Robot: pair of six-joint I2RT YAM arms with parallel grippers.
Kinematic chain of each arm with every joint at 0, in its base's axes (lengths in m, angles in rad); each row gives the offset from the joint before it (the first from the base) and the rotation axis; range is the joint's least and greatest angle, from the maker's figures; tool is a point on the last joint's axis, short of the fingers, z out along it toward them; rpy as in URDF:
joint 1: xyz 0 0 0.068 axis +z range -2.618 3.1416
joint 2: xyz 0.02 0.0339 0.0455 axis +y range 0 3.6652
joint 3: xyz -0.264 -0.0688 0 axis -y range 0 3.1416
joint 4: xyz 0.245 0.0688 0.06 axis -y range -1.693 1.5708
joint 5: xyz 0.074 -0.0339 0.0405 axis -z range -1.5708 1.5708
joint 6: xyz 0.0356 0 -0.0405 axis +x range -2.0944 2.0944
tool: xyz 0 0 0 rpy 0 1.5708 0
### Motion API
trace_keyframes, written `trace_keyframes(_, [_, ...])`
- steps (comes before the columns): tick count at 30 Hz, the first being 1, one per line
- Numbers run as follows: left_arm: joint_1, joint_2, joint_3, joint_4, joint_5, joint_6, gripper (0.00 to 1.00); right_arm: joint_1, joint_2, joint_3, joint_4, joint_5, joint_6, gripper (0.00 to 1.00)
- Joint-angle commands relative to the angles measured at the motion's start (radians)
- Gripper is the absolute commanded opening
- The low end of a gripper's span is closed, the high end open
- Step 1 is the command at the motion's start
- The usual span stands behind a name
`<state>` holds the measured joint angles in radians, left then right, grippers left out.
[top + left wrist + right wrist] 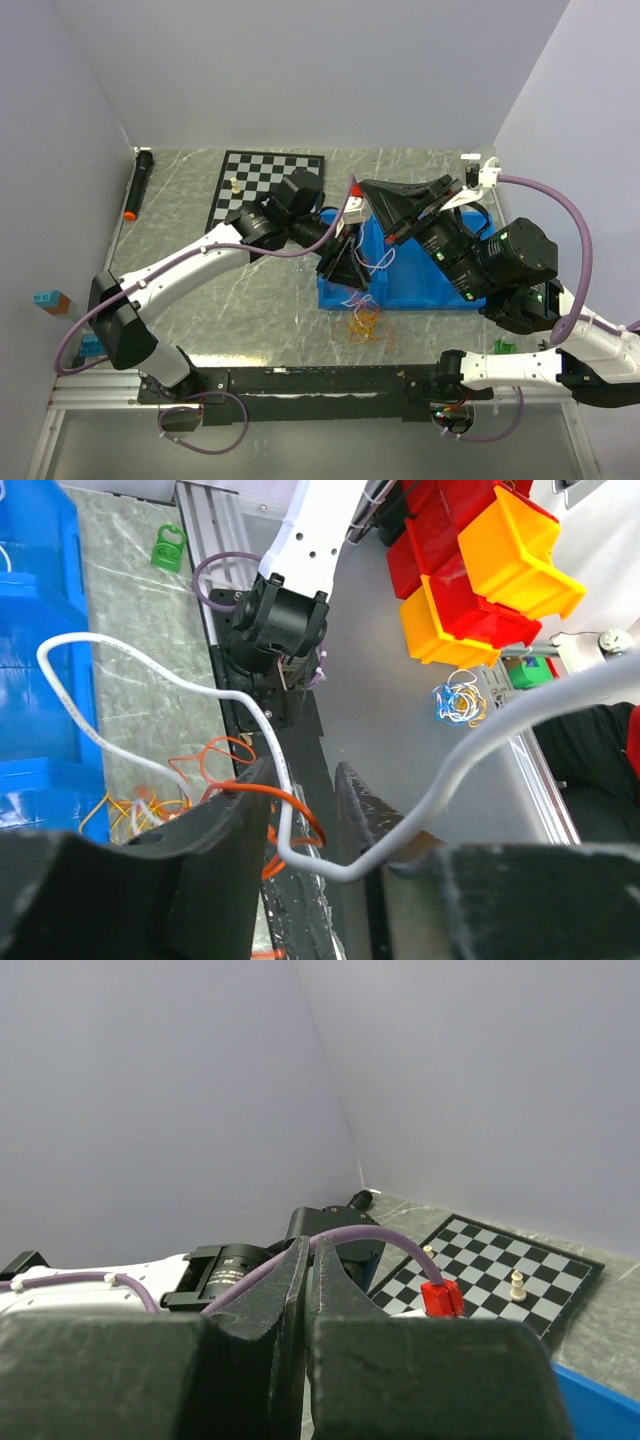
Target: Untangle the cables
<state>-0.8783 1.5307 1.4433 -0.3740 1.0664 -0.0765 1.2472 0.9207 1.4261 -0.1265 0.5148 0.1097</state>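
Observation:
A tangle of orange and yellow cables point(362, 322) lies on the table just in front of the blue bin point(425, 288). Thin white cables point(376, 262) hang at the bin's left end. My left gripper point(345, 268) hovers there, jaws apart. In the left wrist view, a white cable point(100, 650) drops between the fingers of the left gripper point(300, 792) and bends over the right finger point(352, 805). An orange cable point(290, 800) loops across the gap. My right gripper point(365, 187) is raised over the bin's far left, shut point(307, 1252). No cable shows between its jaws.
A chessboard point(265, 180) with a pale piece point(233, 186) lies at the back. A black marker with an orange tip point(137, 185) lies at the far left. A green object point(503, 347) sits near the right arm's base. Red and yellow bins point(480, 560) stand off the table.

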Motion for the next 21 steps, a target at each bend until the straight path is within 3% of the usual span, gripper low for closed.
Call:
trace_keyframes(1, [-0.004,-0.037,-0.003,0.024,-0.022,-0.003,0.35,-0.003,-0.011,0.042,0.042,0.025,-0.016,0.0])
trace_keyframes(4, [-0.004,-0.046,-0.009,-0.006,-0.04,0.029,0.33,-0.003,-0.022,0.043,0.037,0.031,-0.024,0.0])
trace_keyframes(10, [0.018,-0.078,-0.037,-0.077,-0.071,0.127,0.02,-0.005,-0.065,0.057,0.008,0.056,-0.051,0.0])
trace_keyframes(17, [0.045,-0.096,-0.018,-0.14,-0.1,0.196,0.01,-0.002,-0.089,0.077,-0.019,0.065,-0.068,0.0])
trace_keyframes(21, [0.064,-0.104,0.04,-0.256,-0.163,0.3,0.01,-0.002,-0.085,0.126,-0.048,0.073,-0.1,0.0])
